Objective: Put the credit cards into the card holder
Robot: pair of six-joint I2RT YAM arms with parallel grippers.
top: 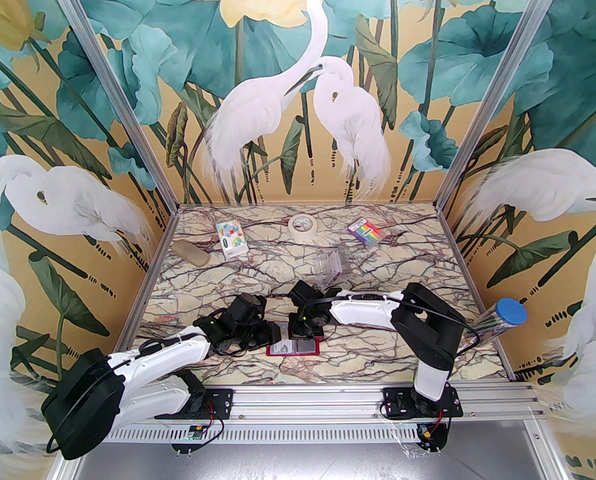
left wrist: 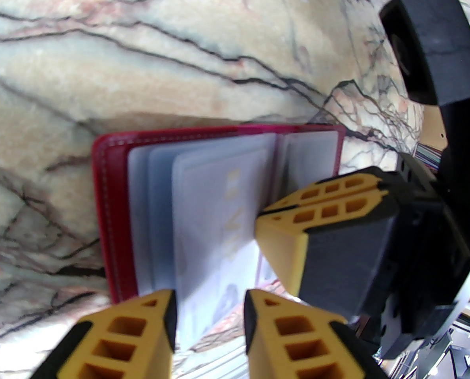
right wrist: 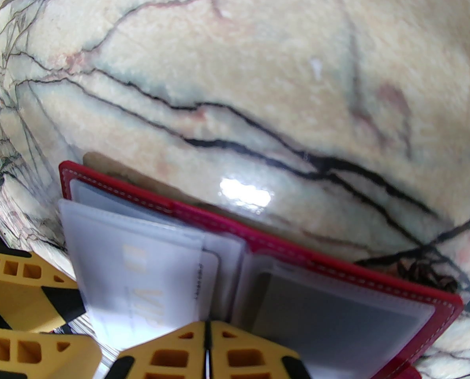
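Observation:
The card holder (top: 293,354) lies open on the marble near the front edge, red-rimmed, its translucent sleeves fanned up (left wrist: 100,196) (right wrist: 377,274). A pale credit card (left wrist: 215,227) with gold lettering stands partly inside one sleeve (right wrist: 140,286). My left gripper (left wrist: 210,310) is open around that card's near end, one finger on each side. My right gripper (right wrist: 207,330) is shut, its tips resting against the sleeves by the spine (left wrist: 264,213). A grey card (right wrist: 337,318) sits in the right-hand pocket. A shadow falls on the marble along the holder's far rim.
A clear plastic box (top: 330,265) stands just behind the grippers. Along the back lie a rainbow-striped packet (top: 364,230), a tape roll (top: 303,226), a colourful white box (top: 230,239) and a stone (top: 191,254). A blue-capped tube (top: 503,318) leans at the right edge.

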